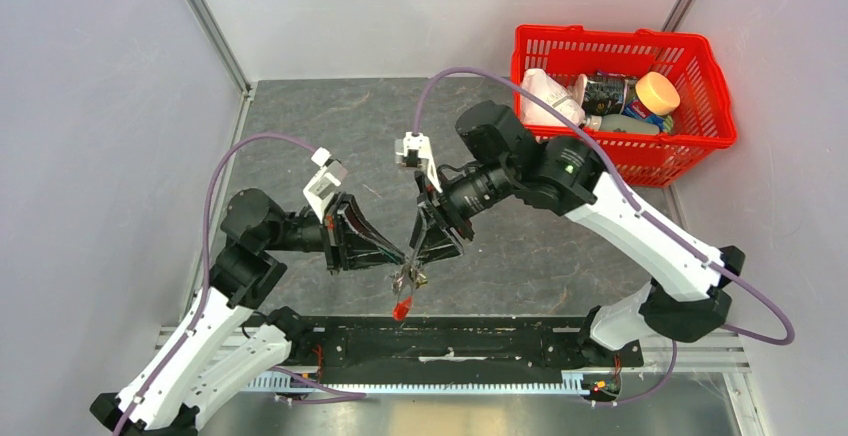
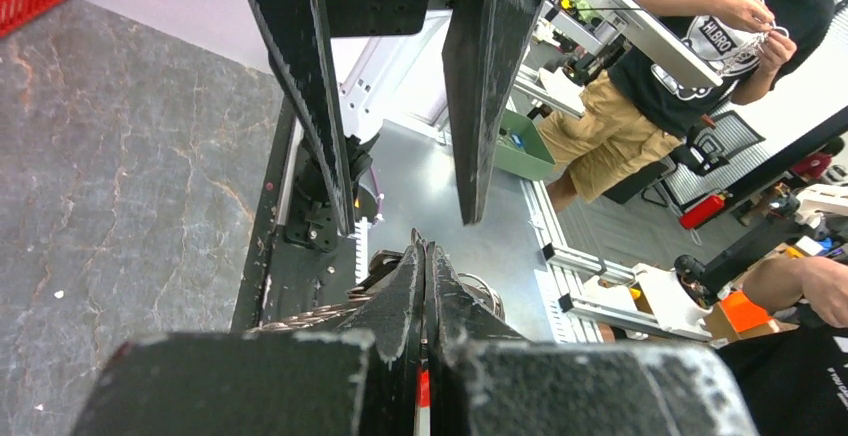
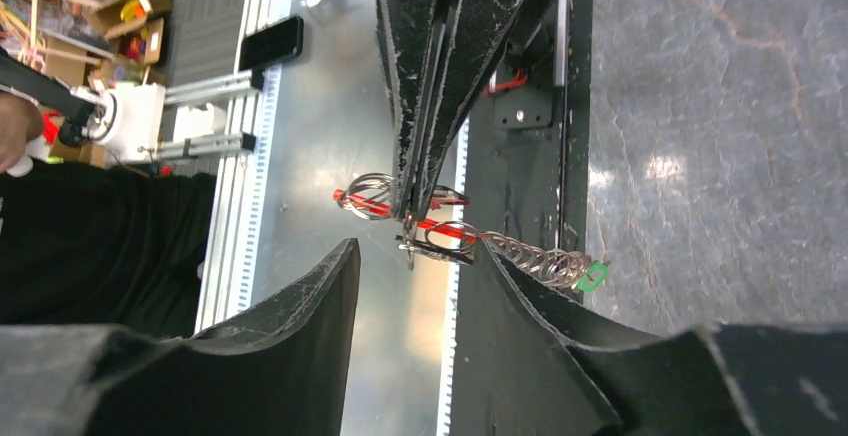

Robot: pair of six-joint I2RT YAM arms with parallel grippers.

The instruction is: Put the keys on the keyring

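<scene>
Red basket [image 1: 650, 159] with orange-capped bottle [image 1: 656, 93], far right

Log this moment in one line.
left claw: shut on keyring | right claw: open, facing left claw | green key: ungripped

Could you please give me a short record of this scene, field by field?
left hand: shut on the keyring, above the table's near edge
right hand: open, facing the left hand's tip
strap: red end hangs below both hands
green key: at the end of a metal coil by the ring
basket: red, far right, holds bottles
</scene>
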